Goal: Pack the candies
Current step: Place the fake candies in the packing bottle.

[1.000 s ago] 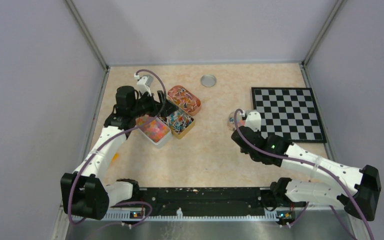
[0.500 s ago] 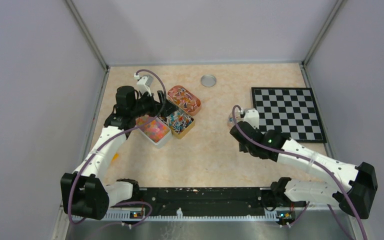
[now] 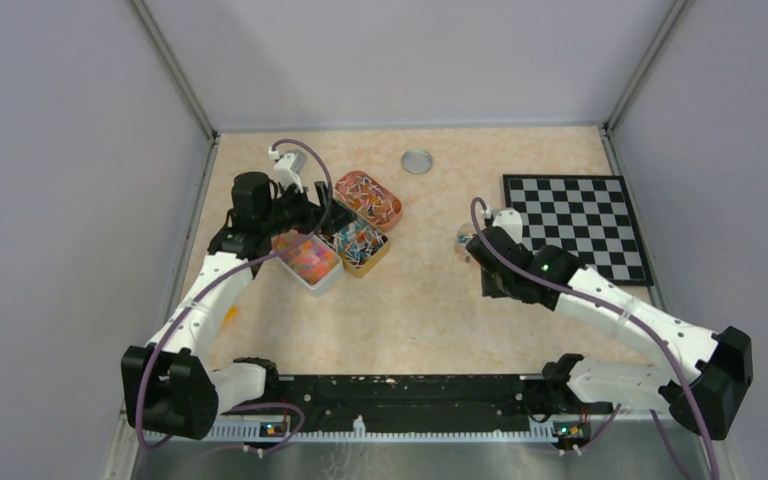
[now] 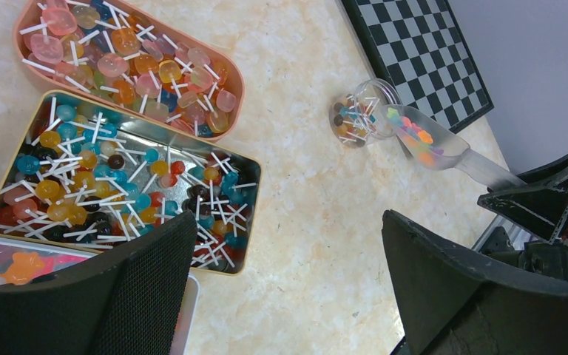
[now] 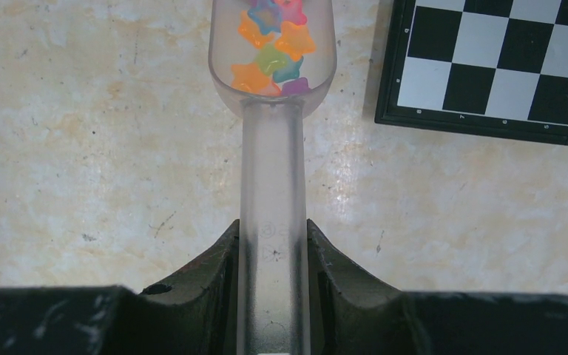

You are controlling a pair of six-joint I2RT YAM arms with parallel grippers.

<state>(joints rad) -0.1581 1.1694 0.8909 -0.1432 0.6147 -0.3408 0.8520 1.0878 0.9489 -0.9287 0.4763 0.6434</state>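
Note:
My right gripper (image 5: pixel 272 244) is shut on the handle of a clear plastic scoop (image 5: pixel 272 170). Its bowl holds small star-shaped candies (image 5: pixel 274 44) in orange, pink, yellow and green. In the left wrist view the scoop (image 4: pixel 433 144) points its tip into the mouth of a small clear jar (image 4: pixel 359 115) standing upright with some sweets inside. The jar (image 3: pixel 463 240) stands just left of my right gripper (image 3: pixel 488 252). My left gripper (image 3: pixel 305 215) is open and empty above a white tray (image 3: pixel 322 285) filled with pink and orange candies (image 3: pixel 305 257).
A gold tin (image 4: pixel 256 170) and an orange oval tin (image 4: pixel 239 92), both full of lollipops, sit beside the white tray. A chessboard (image 3: pixel 575 227) lies at the right. A round metal lid (image 3: pixel 417 161) lies at the back.
My right arm has turned its wrist, keeping the scoop by the jar. The left arm has not moved.

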